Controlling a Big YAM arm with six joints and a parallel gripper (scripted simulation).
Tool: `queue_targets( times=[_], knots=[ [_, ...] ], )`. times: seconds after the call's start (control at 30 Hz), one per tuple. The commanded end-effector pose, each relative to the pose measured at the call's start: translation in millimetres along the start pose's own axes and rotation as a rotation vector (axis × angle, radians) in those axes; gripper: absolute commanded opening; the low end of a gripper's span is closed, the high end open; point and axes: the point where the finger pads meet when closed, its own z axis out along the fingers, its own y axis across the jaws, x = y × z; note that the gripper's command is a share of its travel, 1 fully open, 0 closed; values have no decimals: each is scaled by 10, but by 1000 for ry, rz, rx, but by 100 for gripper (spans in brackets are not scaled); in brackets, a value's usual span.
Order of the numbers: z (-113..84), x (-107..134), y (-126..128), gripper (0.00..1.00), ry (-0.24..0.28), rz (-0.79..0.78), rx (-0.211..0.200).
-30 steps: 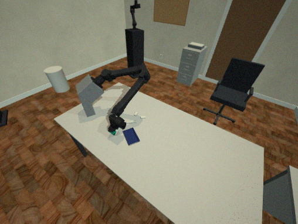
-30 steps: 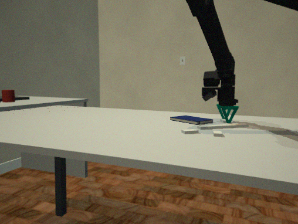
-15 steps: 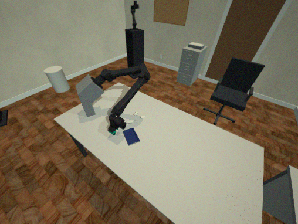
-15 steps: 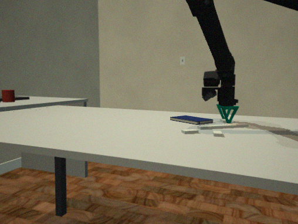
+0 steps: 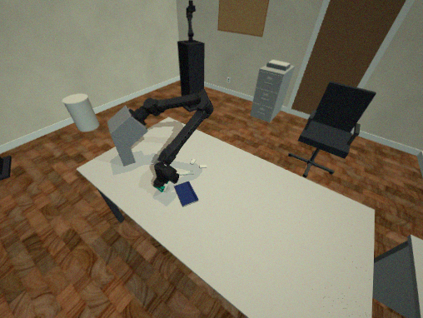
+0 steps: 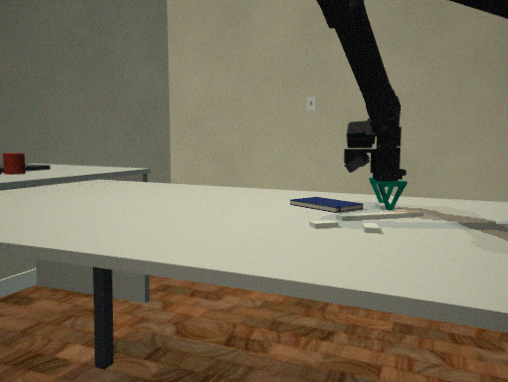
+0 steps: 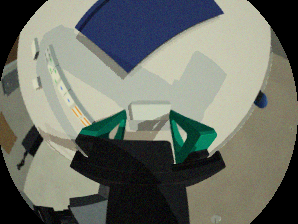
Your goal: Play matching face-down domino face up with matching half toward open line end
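The domino line (image 5: pixel 183 171) (image 6: pixel 381 215) (image 7: pixel 61 88) lies flat on the white table (image 5: pixel 258 233) (image 6: pixel 200 235). In the wrist view it runs along the left edge. My gripper (image 5: pixel 160 188) (image 6: pixel 389 199) (image 7: pixel 147 113) is open, points straight down and has its green fingers low over the table at the line's end near the book. A pale face-down domino (image 7: pixel 149 108) lies between the open fingers. Two more pale dominoes (image 5: pixel 192 161) (image 5: pixel 202 166) (image 6: pixel 324 224) (image 6: pixel 371 227) lie flat and apart from the line.
A blue book (image 5: pixel 186 193) (image 6: pixel 326 204) (image 7: pixel 149 19) lies flat close beside the gripper. A grey box (image 5: pixel 125 135) stands at the middle of the table's left end by the arm's base. A second table with a red cup (image 6: pixel 13 163) stands apart.
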Motion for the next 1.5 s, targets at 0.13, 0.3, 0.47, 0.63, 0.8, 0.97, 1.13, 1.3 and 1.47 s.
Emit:
queue_targets(
  times=[0.13, 0.3, 0.47, 0.63, 0.8, 0.97, 1.13, 1.3, 1.47],
  knots=[
    [-9, -576, -283, 70, -82, -146, 48],
    [-6, -782, -383, 70, -114, -206, 66],
    [-5, -806, -394, 70, -114, -206, 66],
    [-18, -475, -237, 70, -69, -125, 40],
    [-10, -748, -363, 70, -106, -173, 60],
    [-10, -748, -363, 70, -106, -173, 60],
    [-25, -397, -198, 70, -58, -108, 33],
    [-16, -570, -278, 70, -81, -121, 46],
    [-13, -639, -309, 70, -90, -127, 52]
  ],
)
